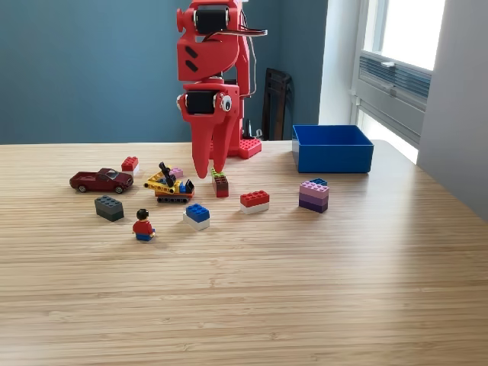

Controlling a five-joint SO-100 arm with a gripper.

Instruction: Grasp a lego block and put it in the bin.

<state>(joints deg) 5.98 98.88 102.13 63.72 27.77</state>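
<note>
The blue-on-white brick [197, 216] sits clear, nearer me the small dark-red block [221, 185] under my gripper [209, 172] — fingers parted, empty — so I'd move forward to the blue-on-white brick first, then swing toward the blue bin [332, 149] far right.

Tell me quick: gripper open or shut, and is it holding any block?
Gripper: open, jaws spread, holding nothing; it hangs just above the table beside the small dark red block.
</note>
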